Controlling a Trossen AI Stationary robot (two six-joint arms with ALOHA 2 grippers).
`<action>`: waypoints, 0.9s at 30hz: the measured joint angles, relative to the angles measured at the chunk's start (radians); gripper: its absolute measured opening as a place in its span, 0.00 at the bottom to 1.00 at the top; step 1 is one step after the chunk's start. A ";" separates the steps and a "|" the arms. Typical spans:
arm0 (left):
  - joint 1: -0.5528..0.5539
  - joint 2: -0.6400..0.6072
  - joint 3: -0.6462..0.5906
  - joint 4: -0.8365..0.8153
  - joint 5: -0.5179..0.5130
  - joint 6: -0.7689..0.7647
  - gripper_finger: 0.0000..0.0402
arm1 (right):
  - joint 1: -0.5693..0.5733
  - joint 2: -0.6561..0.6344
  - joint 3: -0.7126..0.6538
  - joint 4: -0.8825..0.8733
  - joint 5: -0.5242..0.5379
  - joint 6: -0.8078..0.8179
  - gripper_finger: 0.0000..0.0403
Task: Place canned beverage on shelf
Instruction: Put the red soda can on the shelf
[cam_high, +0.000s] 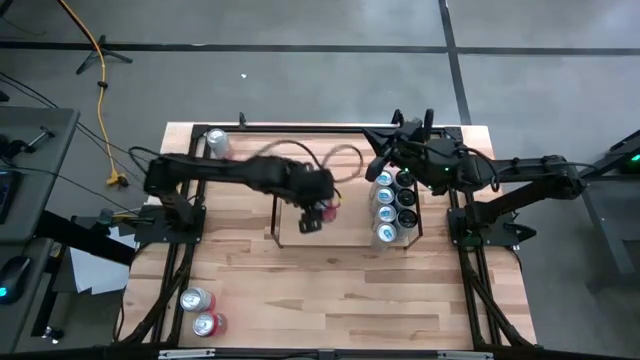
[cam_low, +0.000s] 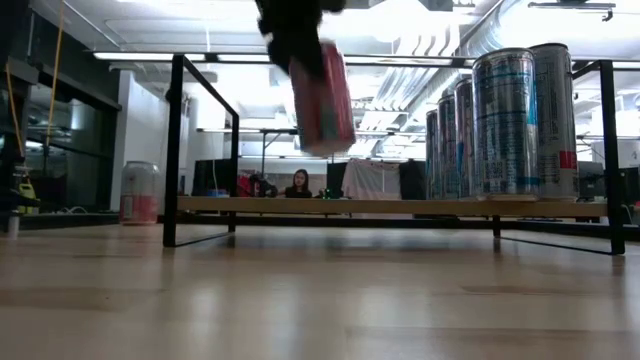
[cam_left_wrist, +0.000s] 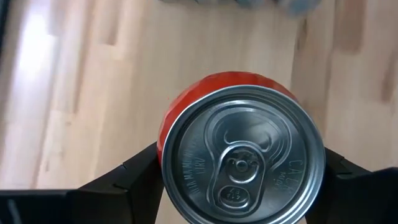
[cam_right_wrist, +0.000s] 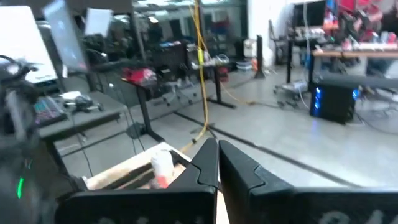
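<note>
Left end effector (cam_high: 312, 215) clamped a red can (cam_high: 327, 209), held tilted in the air above the shelf (cam_high: 290, 243). Right end effector (cam_right_wrist: 217, 163), fingers together, hung over silver cans (cam_high: 386, 208) at the shelf's right end. Three more cans (cam_high: 201, 310) stood on the tabletop (cam_high: 340, 285).

Right end effector (cam_right_wrist: 217, 163) closed; can (cam_right_wrist: 163, 168) on table (cam_right_wrist: 124, 171) beyond.

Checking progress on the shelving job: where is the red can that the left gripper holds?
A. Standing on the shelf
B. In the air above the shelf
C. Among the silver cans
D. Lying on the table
B: the low view shows the red can hanging from the left gripper, clear of the shelf board.
</note>
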 joint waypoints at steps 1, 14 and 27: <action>0.000 0.025 0.000 -0.001 0.001 0.012 0.61 | 0.000 0.000 0.000 -0.020 0.002 0.015 0.00; 0.044 0.138 0.003 0.018 0.045 0.015 0.61 | 0.000 -0.005 0.000 -0.112 0.000 0.068 0.00; 0.045 0.138 0.000 0.035 0.042 0.007 0.68 | 0.000 -0.006 0.000 -0.112 -0.002 0.067 0.00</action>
